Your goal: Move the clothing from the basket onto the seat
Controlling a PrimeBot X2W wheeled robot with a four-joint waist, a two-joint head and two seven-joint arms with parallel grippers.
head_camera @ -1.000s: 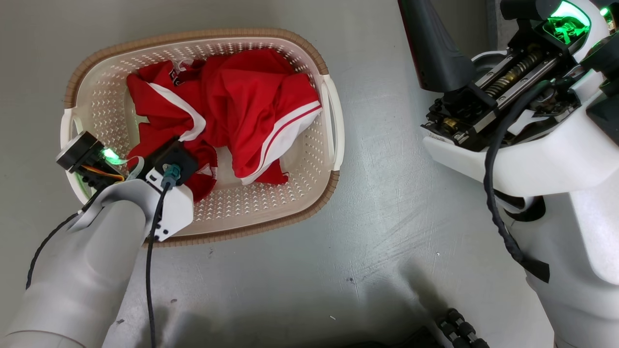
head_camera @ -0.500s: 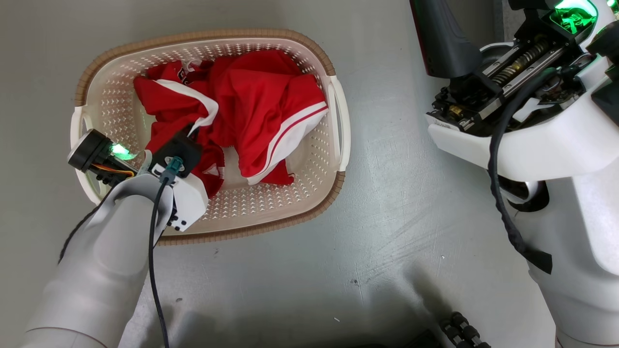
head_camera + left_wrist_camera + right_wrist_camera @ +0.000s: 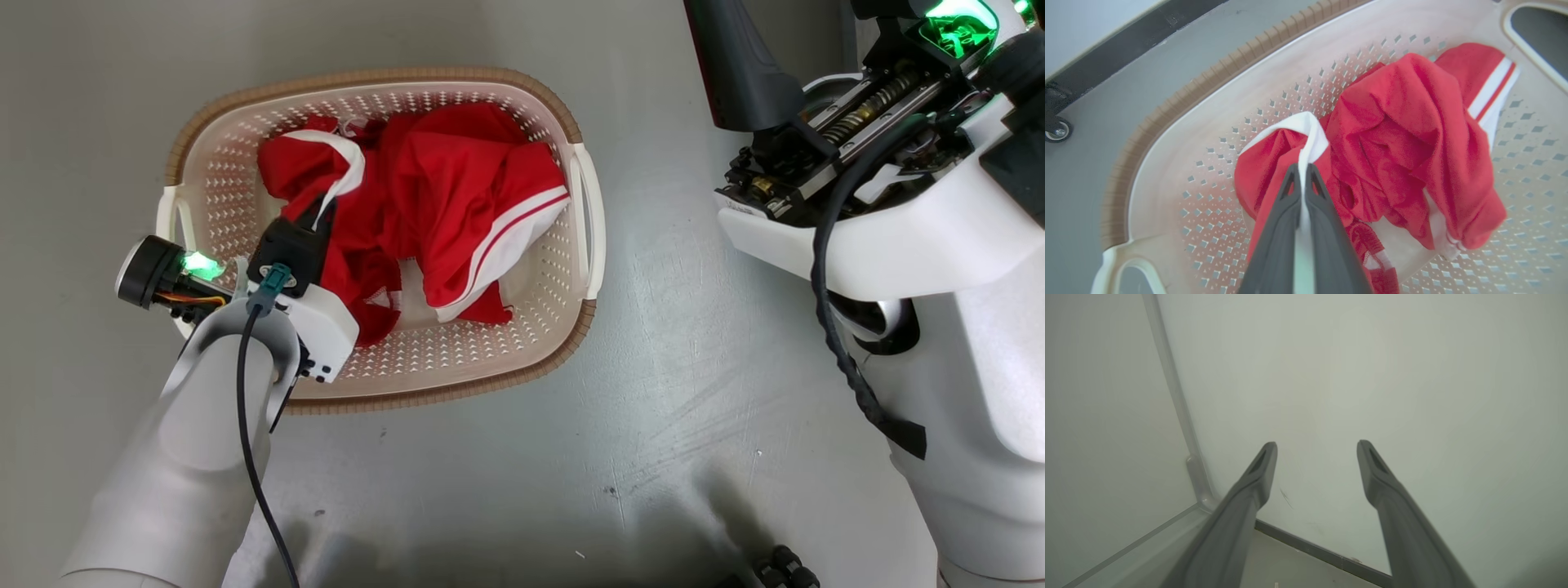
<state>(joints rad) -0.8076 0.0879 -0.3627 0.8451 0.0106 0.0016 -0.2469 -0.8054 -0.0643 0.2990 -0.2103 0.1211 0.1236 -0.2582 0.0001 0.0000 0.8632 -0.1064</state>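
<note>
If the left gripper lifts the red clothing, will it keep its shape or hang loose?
Probably floppy: the clothing lies crumpled in folds. The left gripper pinches only a white band, so the rest may trail against the basket.

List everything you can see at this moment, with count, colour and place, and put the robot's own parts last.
floor: one, grey and scuffed, across the head view
basket: one, cream-white with a brown rim, standing on the floor
clothing: one heap, number of garments unclear, red with white bands, inside the basket
wheel: one, small and dark, on the floor beyond the basket
wall: one, pale, in the right wrist view
left gripper: one, dark fingers shut on a white band of the clothing
right gripper: one, dark fingers open, holding nothing
left forearm: one, pale, over the basket's near rim
cable: one, black, along the left forearm
</note>
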